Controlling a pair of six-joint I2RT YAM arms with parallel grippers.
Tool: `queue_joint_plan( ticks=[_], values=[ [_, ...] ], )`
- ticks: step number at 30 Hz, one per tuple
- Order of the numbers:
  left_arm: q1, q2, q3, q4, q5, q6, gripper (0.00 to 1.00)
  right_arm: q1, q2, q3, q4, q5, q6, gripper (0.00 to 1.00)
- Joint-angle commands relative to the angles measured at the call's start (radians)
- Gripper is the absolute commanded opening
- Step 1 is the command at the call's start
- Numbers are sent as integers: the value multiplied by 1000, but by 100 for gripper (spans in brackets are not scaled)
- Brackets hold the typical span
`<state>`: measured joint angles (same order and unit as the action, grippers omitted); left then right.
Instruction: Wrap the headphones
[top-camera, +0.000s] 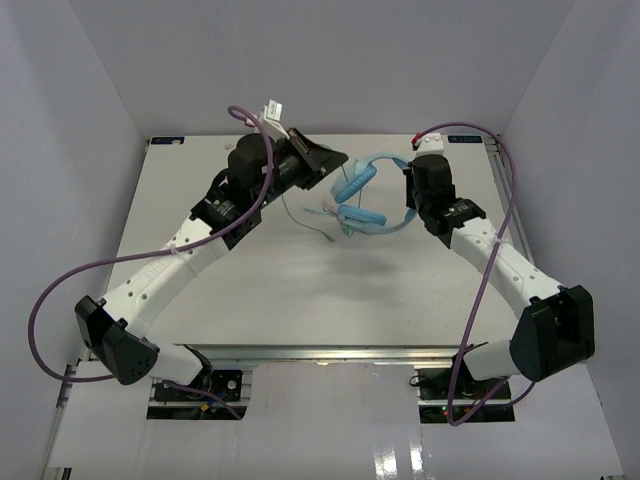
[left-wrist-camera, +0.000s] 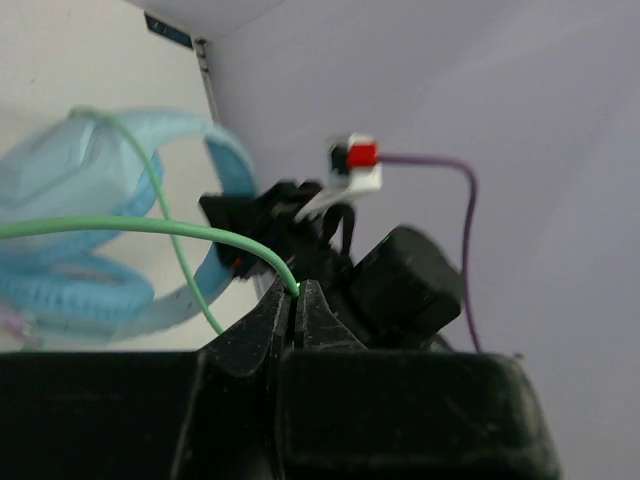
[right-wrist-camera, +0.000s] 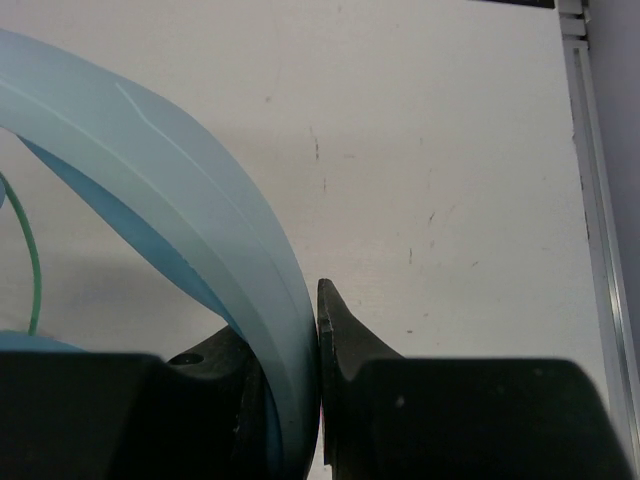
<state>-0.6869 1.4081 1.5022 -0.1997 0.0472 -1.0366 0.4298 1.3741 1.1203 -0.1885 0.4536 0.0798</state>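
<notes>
The light blue headphones (top-camera: 362, 198) hang above the table at the back centre, earcups toward the left. My right gripper (top-camera: 408, 190) is shut on their headband (right-wrist-camera: 200, 230), which fills the gap between its jaws in the right wrist view. My left gripper (top-camera: 338, 158) is shut on the thin pale green cable (left-wrist-camera: 190, 232); the cable runs from the jaw tips back to the headphones (left-wrist-camera: 100, 230), and a loop of it hangs below the earcups (top-camera: 318, 228). The plug is visible.
White walls enclose the table on three sides. Thick purple arm cables (top-camera: 505, 185) loop beside each arm. The table's metal rail (right-wrist-camera: 600, 240) runs along the right edge. The right arm's wrist (left-wrist-camera: 300, 225) shows behind the headphones in the left wrist view.
</notes>
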Motion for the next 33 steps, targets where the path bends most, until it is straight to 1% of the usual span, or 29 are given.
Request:
queue_joint_plan(
  ticks=[1,5,9,13,15,18,19,22,25,29,31,33],
  values=[
    [-59,-125,-130,57,-110,-9,0,-27,4,146,147,71,105,8],
    [-122,-133,-166,59,-159,-10,0,-28,34,172,135,68,129,8],
    [-188,-120,-167,58,-265,-11,0,-28,52,188,113,47,161,8],
    [-226,-92,-137,57,-362,-25,0,-26,54,182,100,14,186,8],
    [-226,-79,-95,45,-442,5,0,-26,36,153,113,1,175,8],
    [-224,-71,7,-53,-598,62,0,-28,-12,98,139,-18,159,8],
    [-224,-69,42,-100,-626,69,0,-29,-22,87,142,-25,155,8],
    [-206,-85,71,-187,-721,75,0,-35,-91,38,162,-40,149,8],
    [-145,-92,69,-237,-719,69,0,-36,-137,3,177,-57,137,8],
    [-35,-55,95,-274,-612,68,0,-36,-193,-52,175,-110,106,8],
    [21,-25,141,-305,-570,95,0,-35,-229,-72,172,-148,94,8],
    [48,23,193,-326,-532,119,0,-35,-260,-98,166,-193,78,8]
  ],
)
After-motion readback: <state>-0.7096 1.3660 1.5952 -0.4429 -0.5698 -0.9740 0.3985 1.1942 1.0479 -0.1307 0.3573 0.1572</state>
